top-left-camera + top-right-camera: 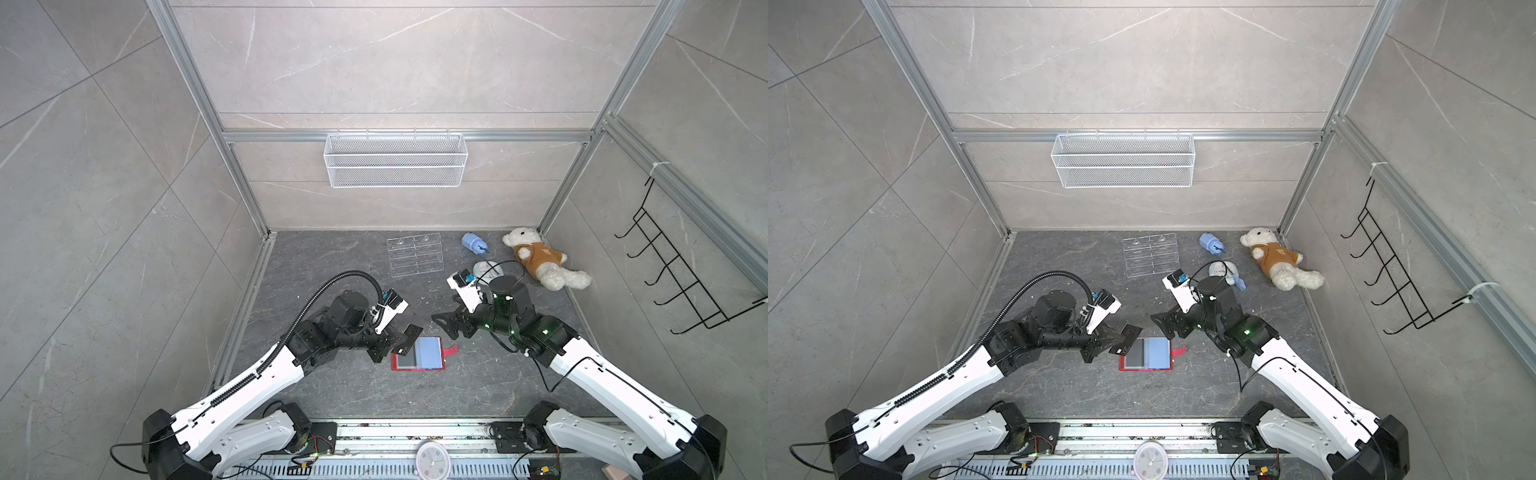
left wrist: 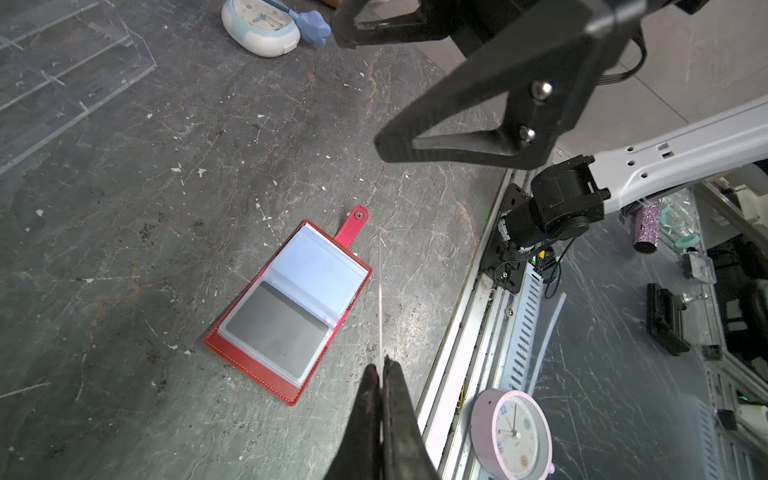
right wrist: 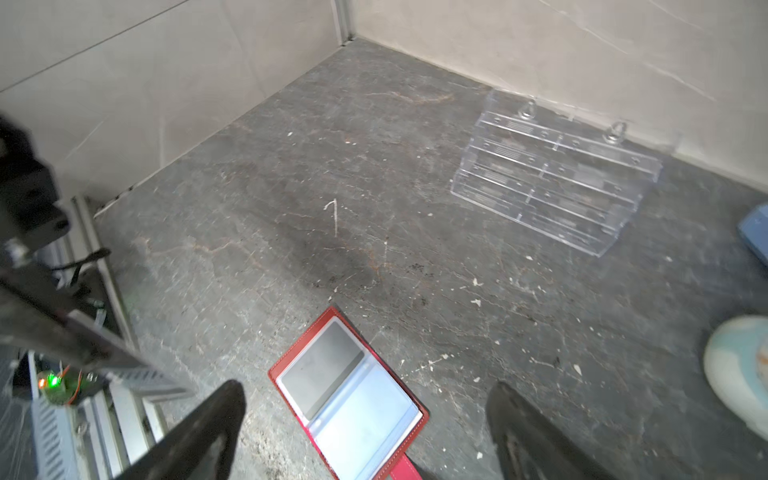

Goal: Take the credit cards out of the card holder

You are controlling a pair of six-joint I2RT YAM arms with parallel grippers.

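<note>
The red card holder (image 1: 417,366) lies open and flat on the dark table, its snap tab (image 1: 451,351) pointing right. A dark grey credit card (image 2: 276,328) sits inside its clear sleeve beside a pale blue page (image 2: 318,266). My left gripper (image 1: 397,337) is shut on a black credit card (image 1: 411,333) marked "Vip", held tilted high above the holder. In the left wrist view that card (image 2: 380,291) shows edge-on, sticking out of the pinched fingertips of the left gripper (image 2: 382,365). My right gripper (image 1: 451,327) hovers open and empty over the holder's right side (image 3: 365,390).
A clear acrylic tiered stand (image 1: 415,255) lies at the back. A teddy bear (image 1: 536,257), a blue object (image 1: 473,243) and a pale clock (image 1: 488,269) sit at the back right, behind the right arm. A pink clock (image 1: 432,461) lies on the front rail.
</note>
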